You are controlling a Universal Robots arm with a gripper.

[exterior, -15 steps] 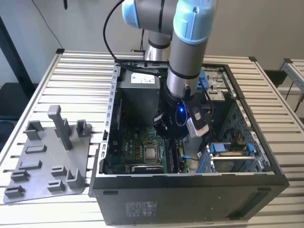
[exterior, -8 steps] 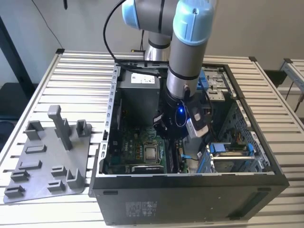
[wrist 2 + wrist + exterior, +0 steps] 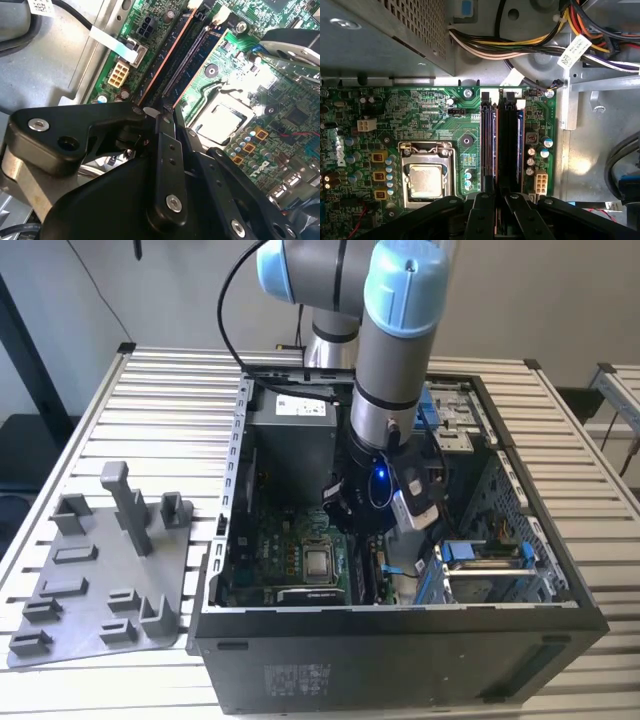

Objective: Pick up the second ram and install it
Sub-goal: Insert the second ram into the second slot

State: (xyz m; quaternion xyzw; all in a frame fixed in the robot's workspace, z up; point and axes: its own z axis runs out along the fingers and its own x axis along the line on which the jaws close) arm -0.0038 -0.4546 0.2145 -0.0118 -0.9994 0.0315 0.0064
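Tool [image 3: 501, 202] over motherboard [image 3: 420, 115] slots | second ram [image 3: 493, 145] apparently seated

Open black metal PC case [image 3: 400, 660] sits on slatted white metal bench [image 3: 170, 410]. Grey plastic fixture tray w/ upright posts [image 3: 110, 570] lies just beside case, on exterior view's left. Inside: silver CPU socket [image 3: 426, 179], bundled coloured cables [image 3: 530, 42].

Labels [image 3: 573, 51] there, perhaps none legible.

Slatted white table [image 3: 150, 400] against a grey wall [image 3: 560, 290]
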